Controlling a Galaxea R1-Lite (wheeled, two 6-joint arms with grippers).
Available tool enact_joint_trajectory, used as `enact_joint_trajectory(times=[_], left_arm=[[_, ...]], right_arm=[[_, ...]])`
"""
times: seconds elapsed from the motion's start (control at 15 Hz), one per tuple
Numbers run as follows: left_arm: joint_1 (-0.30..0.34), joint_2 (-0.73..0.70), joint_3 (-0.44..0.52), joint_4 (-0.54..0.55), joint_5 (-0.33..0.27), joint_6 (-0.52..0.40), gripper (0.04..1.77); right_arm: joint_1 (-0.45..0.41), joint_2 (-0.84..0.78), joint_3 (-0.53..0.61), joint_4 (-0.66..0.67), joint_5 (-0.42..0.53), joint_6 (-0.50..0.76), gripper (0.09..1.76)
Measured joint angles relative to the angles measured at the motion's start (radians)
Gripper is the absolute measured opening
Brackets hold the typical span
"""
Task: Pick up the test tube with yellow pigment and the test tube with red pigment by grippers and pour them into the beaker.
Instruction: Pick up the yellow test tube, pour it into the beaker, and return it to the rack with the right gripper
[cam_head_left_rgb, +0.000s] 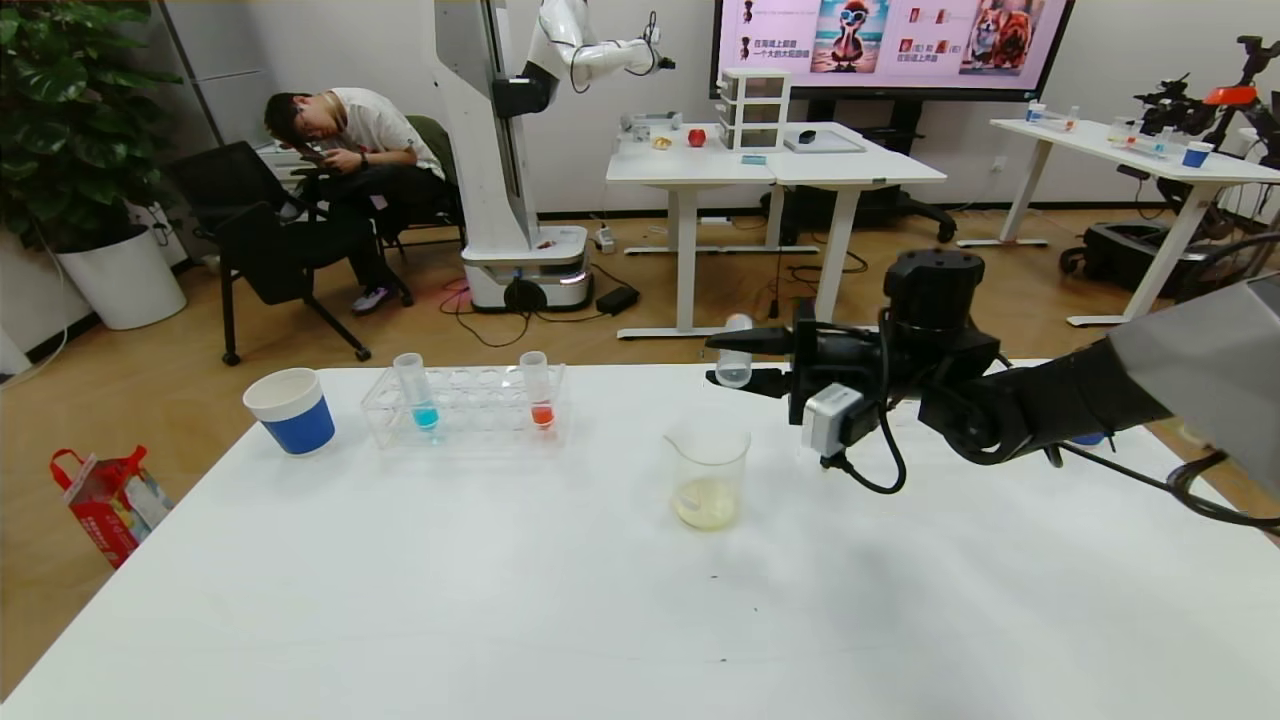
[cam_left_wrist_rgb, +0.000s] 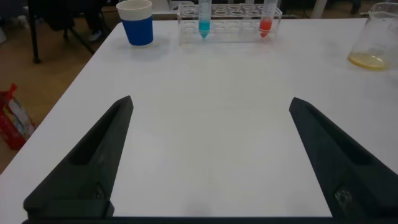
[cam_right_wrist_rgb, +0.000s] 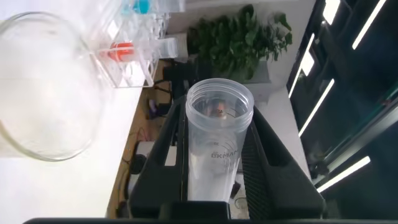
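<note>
Presently we find the right end effector (cam_head_left_rgb: 735, 362) clamped on an emptied tube (cam_head_left_rgb: 734, 350), held above and beyond the beaker (cam_head_left_rgb: 708, 478), which already holds yellow liquid, so we judge that pour done. Red tube (cam_head_left_rgb: 538, 391) waits in the rack (cam_head_left_rgb: 462, 405). Only the left wrist view shows the left end effector (cam_left_wrist_rgb: 211, 155), fully open over bare table (cam_head_left_rgb: 560, 600)

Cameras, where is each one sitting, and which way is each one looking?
Head view: high on the robot, looking down the white table at the beaker; the right pincer holds an emptied test tube.
Left wrist view: low over the table, between open left pincer fingers, facing the tube rack.
Right wrist view: along the gripped tube.
All views share the beaker and rack.
</note>
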Motion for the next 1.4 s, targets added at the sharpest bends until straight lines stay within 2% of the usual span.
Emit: enact_joint_trajectory(times=[0.13,0.4,0.53,0.6,0.73,1.0,1.2,1.4], left_arm=[[0.0,0.0,0.0,0.0,0.0,0.0,1.75],[0.0,0.0,0.0,0.0,0.0,0.0,1.75],[0.0,0.0,0.0,0.0,0.0,0.0,1.75],[0.0,0.0,0.0,0.0,0.0,0.0,1.75],[0.0,0.0,0.0,0.0,0.0,0.0,1.75],[0.0,0.0,0.0,0.0,0.0,0.0,1.75],[0.0,0.0,0.0,0.0,0.0,0.0,1.75],[0.0,0.0,0.0,0.0,0.0,0.0,1.75]], right_arm=[[-0.021,-0.047,0.021,-0.077,-0.05,0.2,0.5],[-0.083,-0.107,0.163,-0.479,-0.227,0.727,0.5],[-0.102,-0.121,0.235,-0.604,-0.409,0.981,0.5],[-0.112,-0.137,0.281,-0.617,-0.513,1.091,0.5],[-0.13,-0.187,0.359,-0.548,-0.642,1.234,0.5],[-0.167,-0.31,0.429,-0.354,-0.791,1.583,0.5],[-0.313,-0.378,0.44,-0.222,-0.797,1.644,0.5],[-0.516,-0.39,0.439,-0.199,-0.712,1.642,0.5]])
